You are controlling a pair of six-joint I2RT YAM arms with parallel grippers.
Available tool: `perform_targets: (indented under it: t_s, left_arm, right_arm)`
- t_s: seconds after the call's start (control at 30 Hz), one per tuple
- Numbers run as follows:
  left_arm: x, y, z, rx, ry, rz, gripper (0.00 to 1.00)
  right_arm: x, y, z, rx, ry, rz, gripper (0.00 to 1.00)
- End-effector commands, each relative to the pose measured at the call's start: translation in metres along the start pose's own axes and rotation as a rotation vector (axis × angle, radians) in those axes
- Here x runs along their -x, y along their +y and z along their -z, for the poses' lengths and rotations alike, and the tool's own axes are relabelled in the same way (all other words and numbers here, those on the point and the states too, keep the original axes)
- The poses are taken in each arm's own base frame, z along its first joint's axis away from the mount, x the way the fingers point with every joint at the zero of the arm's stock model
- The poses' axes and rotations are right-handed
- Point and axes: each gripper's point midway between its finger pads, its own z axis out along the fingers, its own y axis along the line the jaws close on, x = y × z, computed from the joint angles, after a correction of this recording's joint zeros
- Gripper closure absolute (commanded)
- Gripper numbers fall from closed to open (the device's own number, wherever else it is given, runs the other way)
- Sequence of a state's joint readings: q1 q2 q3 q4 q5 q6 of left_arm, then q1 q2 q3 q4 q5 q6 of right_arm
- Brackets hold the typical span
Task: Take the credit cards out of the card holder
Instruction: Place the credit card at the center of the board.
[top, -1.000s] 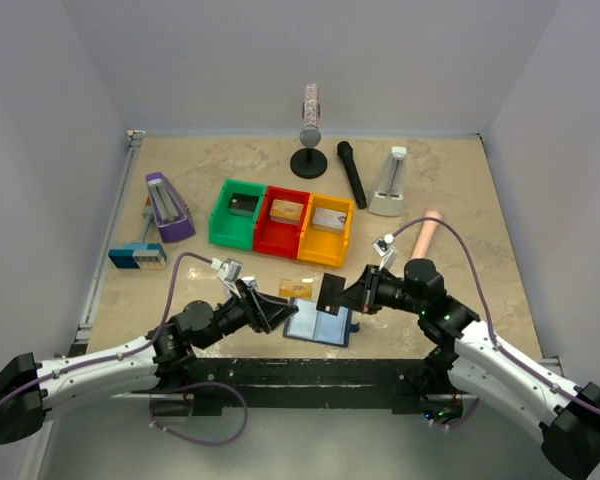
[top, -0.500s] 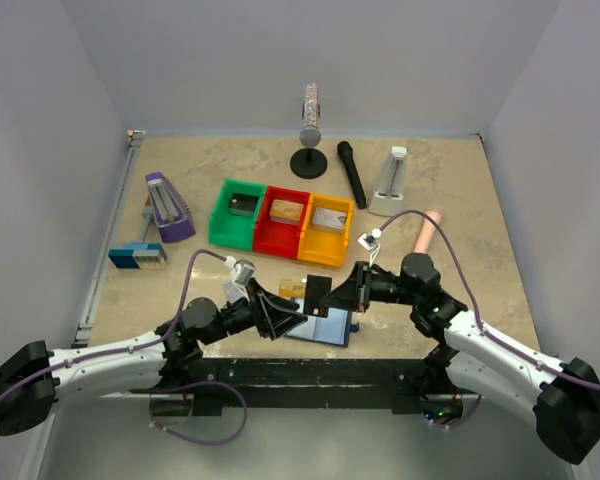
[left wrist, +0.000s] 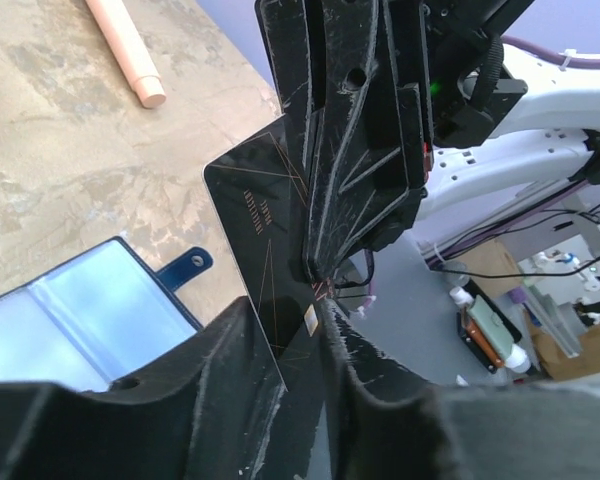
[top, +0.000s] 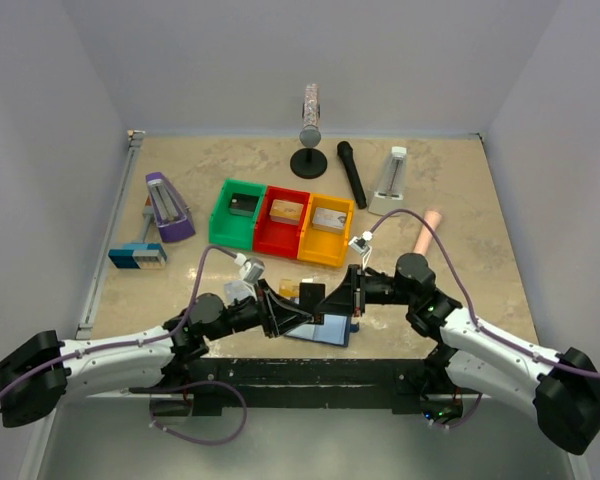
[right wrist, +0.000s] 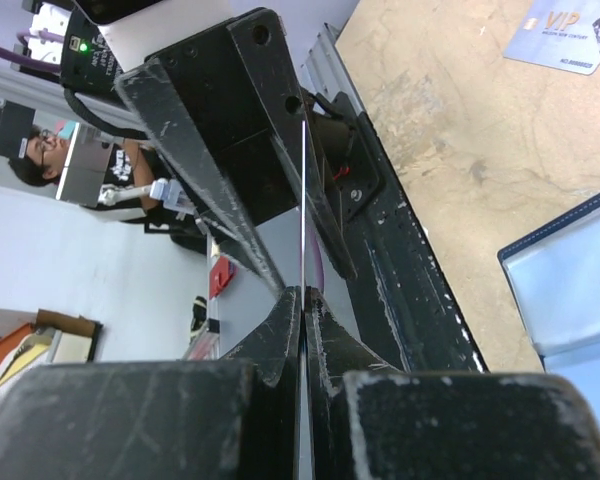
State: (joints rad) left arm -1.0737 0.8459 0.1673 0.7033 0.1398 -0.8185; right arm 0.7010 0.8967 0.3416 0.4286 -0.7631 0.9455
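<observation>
Change: the left pincer (left wrist: 285, 325) had come in and narrowed from wide to about a quarter open around the black card (left wrist: 265, 260); whether it gripped could not be told
Right pincer (right wrist: 302, 300): clamped tight on that card, upright above the holder (top: 320, 328)
Holder: lay open on the worktop (top: 460, 200)
Gold card (top: 292, 290), grey card (right wrist: 570, 35): already on the worktop
Meaning: probably a handover of the last card

gold letters "VIP" on the silvery grey card (right wrist: 570, 40) lying on the counter (right wrist: 450, 110), a line of smaller print beneath them too fine to read, fine gold lettering on the black card (left wrist: 265, 250) too small to make out
</observation>
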Motion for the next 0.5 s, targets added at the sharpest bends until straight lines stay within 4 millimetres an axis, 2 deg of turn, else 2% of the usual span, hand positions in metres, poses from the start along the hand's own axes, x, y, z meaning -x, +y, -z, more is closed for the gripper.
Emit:
perform_targets:
  t_s: [0.0, 0.17, 0.2, 0.23, 0.27, 0.3, 0.37, 0.4, 0.47]
  left_arm:
    - [0.019, -0.026, -0.003, -0.106, -0.061, -0.023, 0.72]
    - [0.018, -0.027, 0.0, -0.121, -0.068, -0.018, 0.95]
    - [0.019, -0.028, 0.0, -0.127, -0.071, -0.019, 0.99]
    - [0.018, -0.028, 0.001, -0.131, -0.069, -0.021, 1.0]
    - [0.017, -0.029, 0.002, -0.137, -0.067, -0.025, 1.0]
    - [0.014, -0.03, 0.004, -0.147, -0.057, -0.024, 1.0]
    - [0.012, -0.036, 0.011, -0.175, -0.033, -0.029, 1.0]
    - [0.009, -0.039, 0.014, -0.193, -0.008, -0.036, 1.0]
    - [0.004, -0.045, 0.021, -0.217, 0.051, -0.058, 1.0]
  right_arm:
    - [0.012, 0.029, 0.0, 0.091, -0.01, 0.083, 1.0]
    - [0.009, 0.032, 0.001, 0.098, 0.008, 0.086, 1.0]
    - [0.008, 0.032, 0.002, 0.094, 0.016, 0.085, 0.92]
    - [0.007, 0.033, 0.002, 0.09, 0.028, 0.086, 0.72]
    - [0.006, 0.034, 0.004, 0.084, 0.041, 0.092, 0.58]
    - [0.005, 0.038, 0.006, 0.08, 0.054, 0.111, 0.48]
    - [0.006, 0.05, 0.015, 0.062, 0.074, 0.166, 0.36]
    - [0.006, 0.056, 0.022, 0.033, 0.088, 0.206, 0.15]
    - [0.005, 0.064, 0.035, -0.018, 0.122, 0.259, 0.1]
